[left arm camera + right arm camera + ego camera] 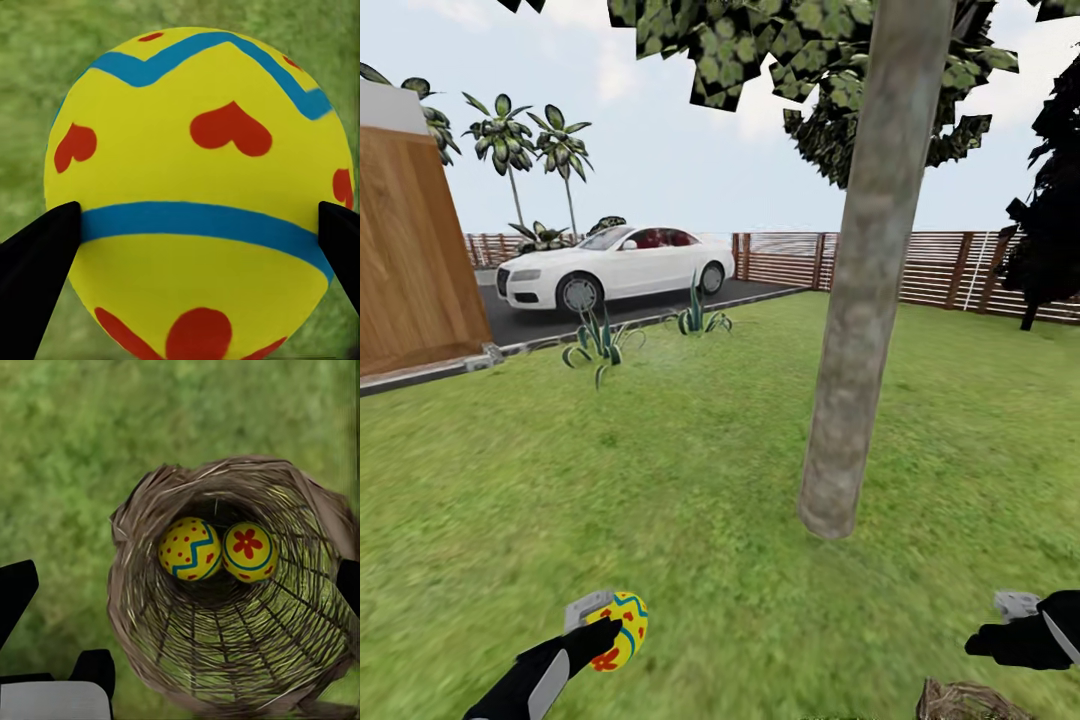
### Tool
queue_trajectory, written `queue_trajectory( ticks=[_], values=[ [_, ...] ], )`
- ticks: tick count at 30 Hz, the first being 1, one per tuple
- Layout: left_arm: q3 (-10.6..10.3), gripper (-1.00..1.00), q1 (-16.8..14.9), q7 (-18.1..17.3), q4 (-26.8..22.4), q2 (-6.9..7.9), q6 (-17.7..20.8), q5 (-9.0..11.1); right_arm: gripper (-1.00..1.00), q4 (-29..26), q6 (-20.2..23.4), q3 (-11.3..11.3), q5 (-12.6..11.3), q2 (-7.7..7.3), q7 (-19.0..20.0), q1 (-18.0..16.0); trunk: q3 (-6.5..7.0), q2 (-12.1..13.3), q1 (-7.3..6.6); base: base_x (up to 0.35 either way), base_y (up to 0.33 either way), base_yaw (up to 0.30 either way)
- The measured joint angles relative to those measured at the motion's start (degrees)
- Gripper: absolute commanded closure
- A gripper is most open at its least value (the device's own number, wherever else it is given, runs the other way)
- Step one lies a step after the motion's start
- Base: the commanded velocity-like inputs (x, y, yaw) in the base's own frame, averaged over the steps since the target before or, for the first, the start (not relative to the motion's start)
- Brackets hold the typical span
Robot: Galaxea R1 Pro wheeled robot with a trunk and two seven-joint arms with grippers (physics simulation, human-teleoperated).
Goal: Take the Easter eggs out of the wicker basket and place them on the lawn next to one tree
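Wicker basket [225,660]: two eggs inside | left hand [180,225] grips third egg [199,187] | right hand [180,607] open

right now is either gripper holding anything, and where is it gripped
The left gripper holds a yellow egg with red hearts and blue bands, fingers pinching its opposite sides. The right gripper holds nothing.

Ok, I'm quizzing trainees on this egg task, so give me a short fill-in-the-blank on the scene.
1. The left gripper is shut on one ____.
2. The wicker basket holds ____ eggs.
3. The car beyond the lawn is ____ in colour.
4. The right gripper holds ____.

Missing: egg; two; white; nothing
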Motion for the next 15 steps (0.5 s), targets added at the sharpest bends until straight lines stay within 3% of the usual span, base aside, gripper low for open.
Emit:
queue_trajectory(
  ticks=[8,15],
  values=[
    [0.00,1.00,0.00,0.00,0.13,-0.27,0.00,-0.09,-1.00,0.00,-0.01,-0.04,0.08,-1.08,0.03,0.00,0.34,0.00,0.00,0.000,0.000,-0.257],
    [0.00,1.00,0.02,0.00,0.14,-0.31,0.02,-0.08,-1.00,0.02,-0.09,0.01,0.07,-1.48,-0.01,-0.02,0.37,0.00,0.00,0.000,0.000,-0.013]
  ],
)
